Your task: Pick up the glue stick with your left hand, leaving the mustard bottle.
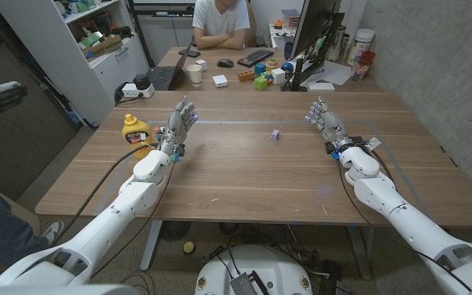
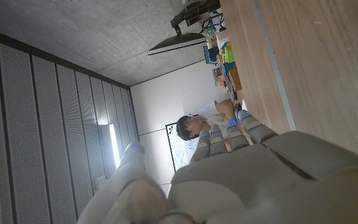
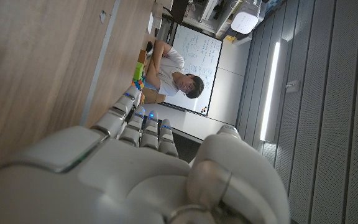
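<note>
Left hand (image 1: 179, 123) spread, holding nothing, upright over bench (image 1: 244, 176), w/ mustard bottle (image 1: 135, 131) just beside. Glue stick (image 1: 275, 133), probably the tiny purple item mid-bench, well apart; prob light, stiff, rolls — pinch its sides.

Matt brown wood-grain surface (image 1: 244, 176); glossy yellow plastic mustard bottle (image 1: 133, 131) at mid-left; smooth white plastic left hand (image 1: 179, 123), right hand (image 1: 326, 123).

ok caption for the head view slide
Both hands, left hand and right hand, held open over the table; mustard bottle beside the left.
</note>
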